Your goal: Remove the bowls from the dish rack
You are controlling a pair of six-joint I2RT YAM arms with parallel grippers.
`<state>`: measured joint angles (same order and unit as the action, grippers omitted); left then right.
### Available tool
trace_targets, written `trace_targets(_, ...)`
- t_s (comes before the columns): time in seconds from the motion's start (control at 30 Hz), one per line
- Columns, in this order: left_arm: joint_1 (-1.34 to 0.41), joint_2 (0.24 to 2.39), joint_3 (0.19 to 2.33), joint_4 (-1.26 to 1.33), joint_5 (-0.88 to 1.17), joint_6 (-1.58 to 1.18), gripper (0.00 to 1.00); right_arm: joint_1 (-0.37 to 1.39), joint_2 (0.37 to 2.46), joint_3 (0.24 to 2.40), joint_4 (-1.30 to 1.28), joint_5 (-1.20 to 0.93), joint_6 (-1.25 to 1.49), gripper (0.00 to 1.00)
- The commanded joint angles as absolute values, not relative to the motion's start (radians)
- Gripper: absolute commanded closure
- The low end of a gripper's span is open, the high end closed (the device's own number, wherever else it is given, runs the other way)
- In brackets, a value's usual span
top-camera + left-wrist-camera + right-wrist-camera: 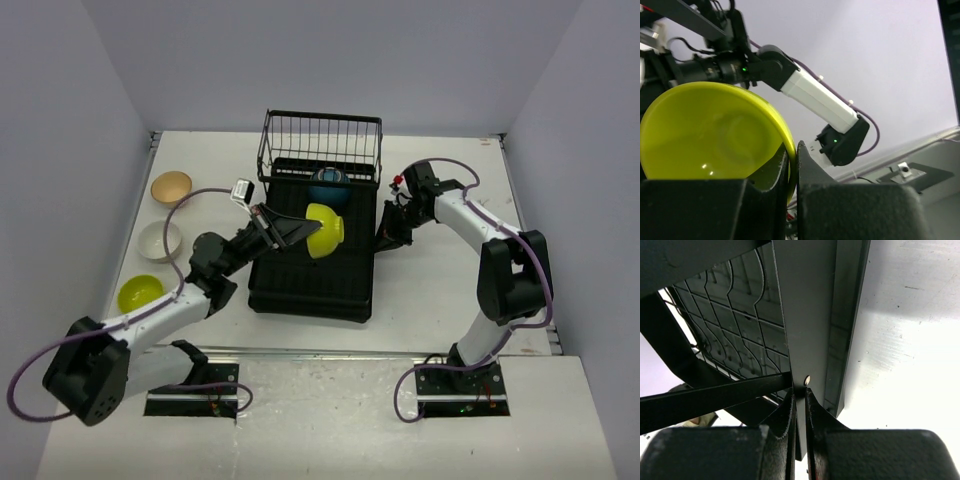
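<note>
Left gripper [300, 232] [794, 165] is clamped on the rim of a lime yellow-green round bowl [327, 230] [710, 135], holding it tipped on edge above the black ribbed dish rack [310, 285]. Behind it, a dark blue bowl [327, 182] sits in the rack beside the black wire basket frame [320, 140]. Right gripper [388, 236] [800, 405] pinches the rack's right-hand edge. On the white table [440, 290], left of the rack, rest a cream bowl with a tan inside [171, 187], a pale cream bowl [159, 239] and a second lime bowl [140, 293], each apart from the others.

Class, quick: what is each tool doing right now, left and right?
Left tool: closed on the lime bowl.
Right tool: closed on the dish rack.
</note>
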<state>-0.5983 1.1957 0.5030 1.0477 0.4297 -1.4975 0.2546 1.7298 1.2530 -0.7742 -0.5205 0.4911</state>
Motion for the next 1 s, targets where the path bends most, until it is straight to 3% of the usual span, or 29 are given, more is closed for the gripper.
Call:
trace_targets(0.0,-0.534,1.056,0.483,0.719,0.446,-1.353,1.00,0.199,1.753,1.250,-0.677,-0.305,0.459,1.00)
trace_targets(0.2,-0.437,0.821,0.535,0.174,0.394,-1.183,1.00,0.199,1.746,1.246,-0.673,-0.336,0.463,1.00)
trace_targets(0.33,-0.396,0.755,0.801,-0.457,0.063,-0.915,1.00,0.199,1.740,1.239,-0.673,-0.338,0.456,1.00)
trace_targets(0.43,-0.384,0.849,1.010,-0.727,-0.212,-0.795,1.00,0.199,1.729,1.243,-0.676,-0.331,0.451,0.99)
trace_targets(0.57,-0.353,1.000,1.199,-0.891,-0.426,-0.697,1.00,0.199,1.718,1.244,-0.673,-0.351,0.448,0.88)
trace_targets(0.6,-0.336,1.047,1.242,-0.902,-0.451,-0.675,1.00,0.199,1.714,1.243,-0.669,-0.348,0.446,0.81)
trace_targets(0.7,-0.261,1.138,1.266,-0.907,-0.437,-0.606,1.00,0.199,1.687,1.226,-0.658,-0.356,0.451,0.67)
trace_targets(0.97,-0.094,1.290,1.233,-0.735,-0.267,-0.470,1.00,0.199,1.573,1.187,-0.653,-0.374,0.433,0.49)
